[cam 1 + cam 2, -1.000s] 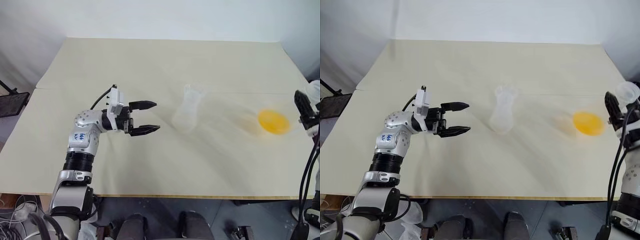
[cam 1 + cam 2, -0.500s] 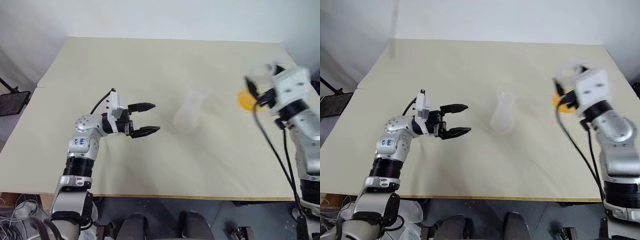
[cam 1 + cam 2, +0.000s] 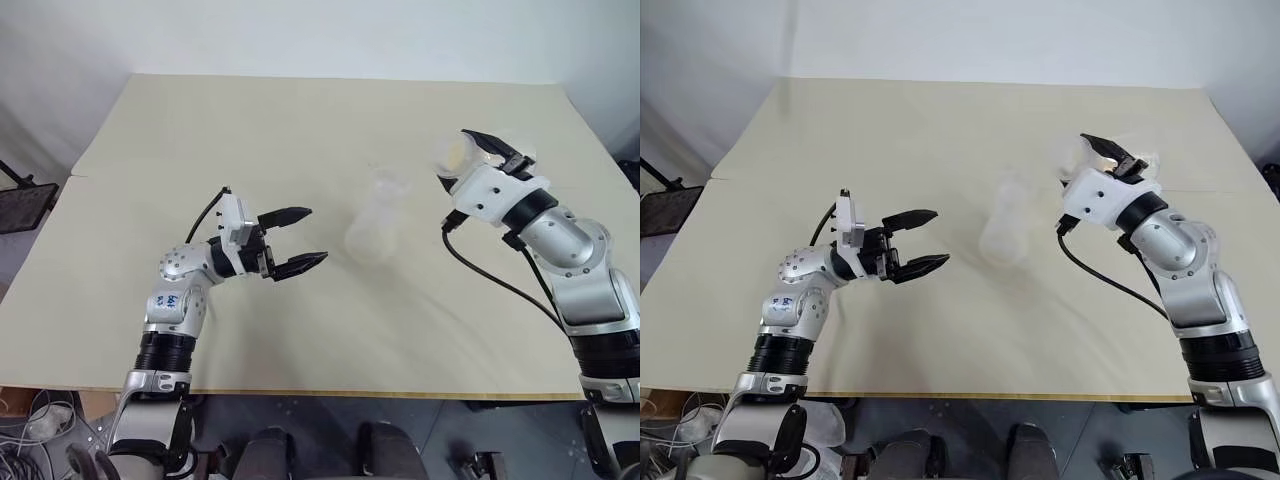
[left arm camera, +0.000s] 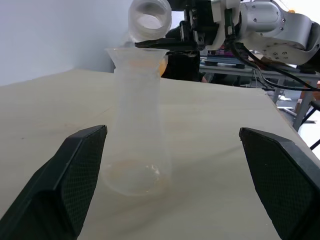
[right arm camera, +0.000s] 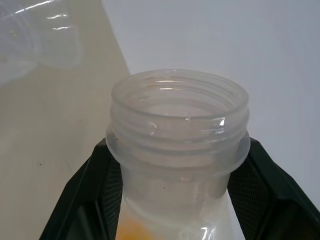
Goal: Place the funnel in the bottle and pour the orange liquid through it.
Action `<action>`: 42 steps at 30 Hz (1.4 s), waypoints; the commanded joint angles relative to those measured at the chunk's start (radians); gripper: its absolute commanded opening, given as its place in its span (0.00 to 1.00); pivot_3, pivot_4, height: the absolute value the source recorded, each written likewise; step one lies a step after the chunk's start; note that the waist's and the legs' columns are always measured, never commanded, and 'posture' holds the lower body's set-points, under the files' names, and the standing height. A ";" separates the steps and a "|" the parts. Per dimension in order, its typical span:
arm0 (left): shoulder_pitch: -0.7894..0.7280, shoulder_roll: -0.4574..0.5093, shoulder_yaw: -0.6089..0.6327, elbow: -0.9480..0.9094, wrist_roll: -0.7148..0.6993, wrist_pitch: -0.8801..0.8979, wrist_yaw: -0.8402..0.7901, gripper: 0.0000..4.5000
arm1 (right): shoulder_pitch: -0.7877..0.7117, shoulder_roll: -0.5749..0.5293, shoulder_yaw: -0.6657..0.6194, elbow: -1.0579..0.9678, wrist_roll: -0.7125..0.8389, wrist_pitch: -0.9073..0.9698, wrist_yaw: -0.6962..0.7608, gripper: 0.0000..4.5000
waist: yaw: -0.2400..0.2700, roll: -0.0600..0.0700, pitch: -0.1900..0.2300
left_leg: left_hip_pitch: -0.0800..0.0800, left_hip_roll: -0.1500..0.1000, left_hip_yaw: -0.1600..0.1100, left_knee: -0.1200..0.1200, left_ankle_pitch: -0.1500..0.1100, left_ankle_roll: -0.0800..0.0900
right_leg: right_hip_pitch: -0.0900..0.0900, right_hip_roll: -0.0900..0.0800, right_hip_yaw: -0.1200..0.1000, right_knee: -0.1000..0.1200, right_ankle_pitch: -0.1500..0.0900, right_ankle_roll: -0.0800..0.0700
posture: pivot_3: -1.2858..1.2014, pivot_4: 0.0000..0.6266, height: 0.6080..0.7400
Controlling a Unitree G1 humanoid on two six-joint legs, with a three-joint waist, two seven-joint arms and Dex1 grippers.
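Right end effector point(image 3: 497, 150) clamps the bottle point(image 5: 177, 135) under its threaded neck, aloft beside the flask point(image 4: 137, 130) on the tabletop point(image 3: 300, 130). Left end effector point(image 3: 300, 238) is spread and empty. The bottle is likely light, slick, thin plastic, and the liquid point(image 5: 132, 231) sloshes, so this collar grip suits.

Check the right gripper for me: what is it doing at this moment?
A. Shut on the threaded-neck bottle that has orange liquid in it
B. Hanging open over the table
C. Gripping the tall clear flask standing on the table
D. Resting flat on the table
A: in the right wrist view the right gripper clamps the bottle just below its threaded neck, orange liquid showing inside, while the flask stands apart on the table.
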 commanded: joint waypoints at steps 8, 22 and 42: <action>0.021 -0.019 0.001 -0.069 0.011 -0.064 0.091 1.00 | -0.105 -0.001 0.063 0.022 -0.175 -0.029 -0.033 0.54 | -0.015 0.000 0.000 | 0.000 0.000 0.000 0.000 0.000 0.000 | 0.000 0.000 0.000 0.000 0.000 0.000 | 0.52 0.24 1.00; 0.073 -0.041 -0.016 -0.135 -0.006 -0.057 0.141 1.00 | -0.172 0.008 0.105 0.045 -0.290 -0.118 -0.055 0.54 | -0.014 0.000 0.000 | 0.000 0.000 -0.004 0.000 0.000 0.000 | 0.000 0.000 0.000 0.000 0.000 0.000 | 0.52 0.24 1.00; 0.086 -0.041 -0.030 -0.150 -0.009 -0.062 0.156 1.00 | -0.208 -0.011 0.123 0.075 -0.401 -0.209 -0.120 0.54 | -0.015 0.000 0.000 | 0.000 0.000 -0.004 0.000 0.000 0.000 | 0.000 0.000 0.000 0.000 0.000 0.000 | 0.52 0.24 1.00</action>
